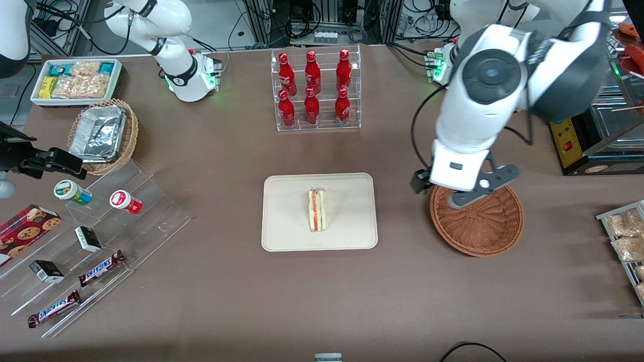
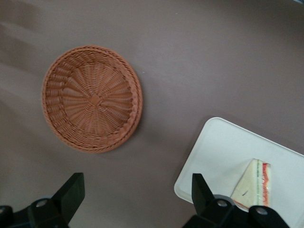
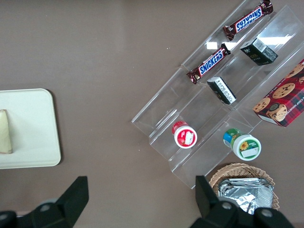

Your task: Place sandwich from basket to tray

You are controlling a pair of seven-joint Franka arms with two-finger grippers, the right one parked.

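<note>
The sandwich (image 1: 317,210) lies on its side in the middle of the cream tray (image 1: 287,226), filling layers showing along its cut edge. The wrist view shows the sandwich (image 2: 254,187) and a corner of the tray (image 2: 223,152). The round reddish-brown basket (image 1: 480,229) holds nothing, and its woven floor is bare in the wrist view of the basket (image 2: 92,97). My gripper (image 1: 437,187) hangs high over the basket's rim on the side toward the tray. In the wrist view the gripper (image 2: 135,192) is open, with only brown table between its fingers.
A clear rack of red bottles (image 1: 314,90) stands farther from the front camera than the tray. Toward the parked arm's end are a wicker basket of foil containers (image 1: 103,133), a white bin of snacks (image 1: 75,80) and clear steps with candy bars (image 1: 100,269). Packets on a rack (image 1: 626,236) sit at the working arm's end.
</note>
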